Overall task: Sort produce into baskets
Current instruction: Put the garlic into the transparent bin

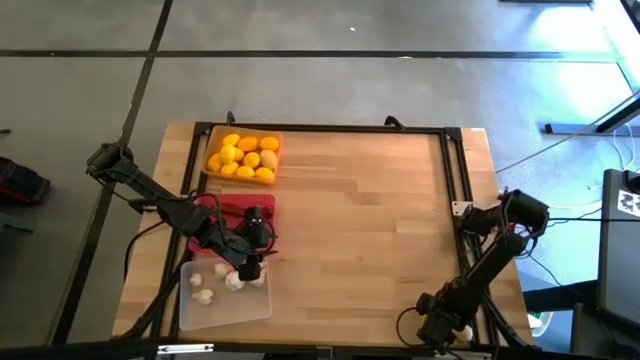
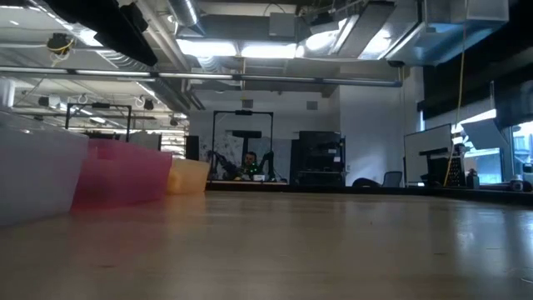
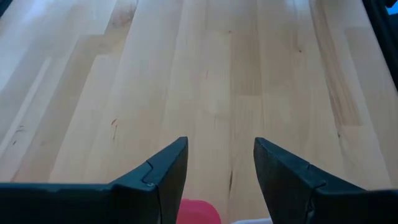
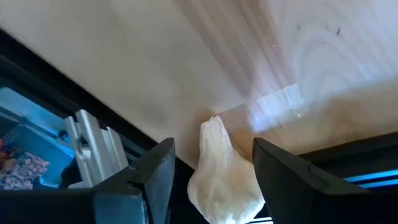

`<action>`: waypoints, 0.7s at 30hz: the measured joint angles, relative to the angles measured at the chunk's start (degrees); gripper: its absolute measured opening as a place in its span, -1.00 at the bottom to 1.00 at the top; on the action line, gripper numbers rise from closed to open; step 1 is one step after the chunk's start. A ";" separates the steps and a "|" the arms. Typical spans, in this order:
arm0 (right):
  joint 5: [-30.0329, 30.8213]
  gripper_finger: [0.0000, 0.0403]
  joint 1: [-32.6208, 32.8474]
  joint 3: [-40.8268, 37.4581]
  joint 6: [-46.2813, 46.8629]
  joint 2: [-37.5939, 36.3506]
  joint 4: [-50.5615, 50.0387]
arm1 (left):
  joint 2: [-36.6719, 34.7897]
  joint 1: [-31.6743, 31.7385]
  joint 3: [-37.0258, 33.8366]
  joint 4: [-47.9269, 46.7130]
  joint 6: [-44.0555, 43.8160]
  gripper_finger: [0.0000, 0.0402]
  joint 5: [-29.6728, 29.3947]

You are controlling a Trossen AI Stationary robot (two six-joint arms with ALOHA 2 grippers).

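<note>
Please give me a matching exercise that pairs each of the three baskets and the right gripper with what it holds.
Things:
1. orange basket
2. red basket
3. clear basket
4. right gripper

Contents:
A. white garlic bulbs
B. a single garlic bulb between its fingers, at the table's near right corner
C. yellow lemons
D. dark red peppers, partly hidden by the left gripper

Pairs: 1-C, 2-D, 3-A, 4-B
</note>
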 joint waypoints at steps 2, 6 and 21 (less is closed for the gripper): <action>-0.95 0.02 0.00 0.00 -0.86 0.49 0.03 | 0.00 0.00 0.00 -0.02 -0.06 -0.10 0.00; -1.23 -0.07 0.31 0.00 -1.56 1.55 0.11 | 0.00 0.00 0.00 -0.02 -0.08 -0.10 0.00; -2.77 -0.89 -0.40 -1.84 -7.75 2.74 0.21 | 0.02 0.00 0.00 0.22 -0.26 -0.10 0.00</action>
